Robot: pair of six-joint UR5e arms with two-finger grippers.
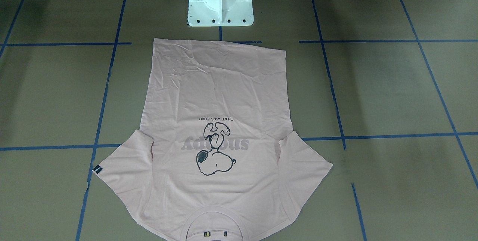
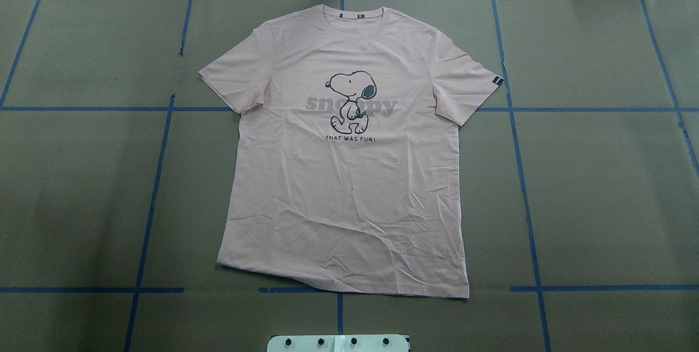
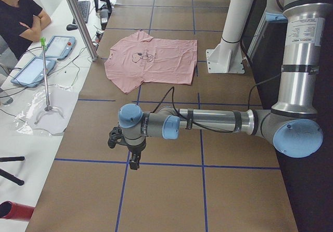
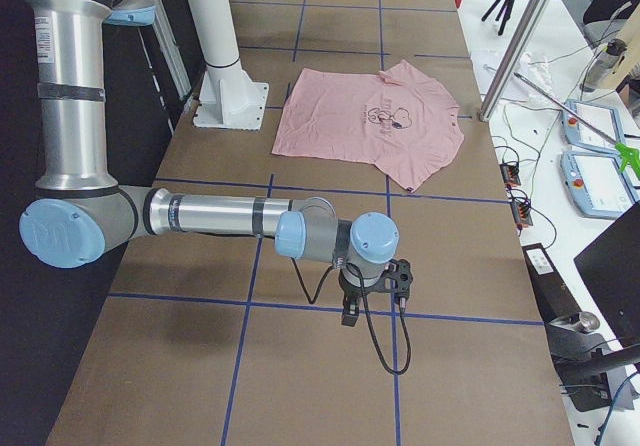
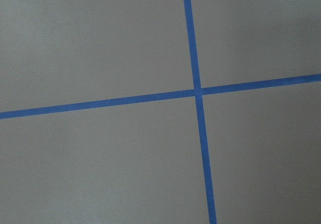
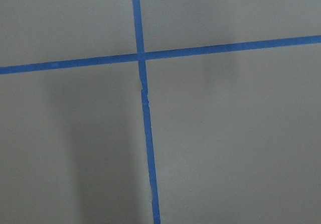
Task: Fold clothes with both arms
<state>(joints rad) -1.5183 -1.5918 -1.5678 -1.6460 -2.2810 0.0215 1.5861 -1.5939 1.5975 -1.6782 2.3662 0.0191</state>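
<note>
T-shirt: spread flat before pedestal base, unfolded, ready for folding; left gripper, right gripper far aside, right one open, left one open-or-closed cannot be told.

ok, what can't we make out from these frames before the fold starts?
- left gripper: seen only in exterior left view; open or shut unclear.
- right gripper: exterior right view only; open.
- T-shirt collar: cut by front-facing view's bottom edge.
- sleeve tag: lettering too small everywhere.
- Wrist views: only blue tape on table; neither gripper shows.
</note>
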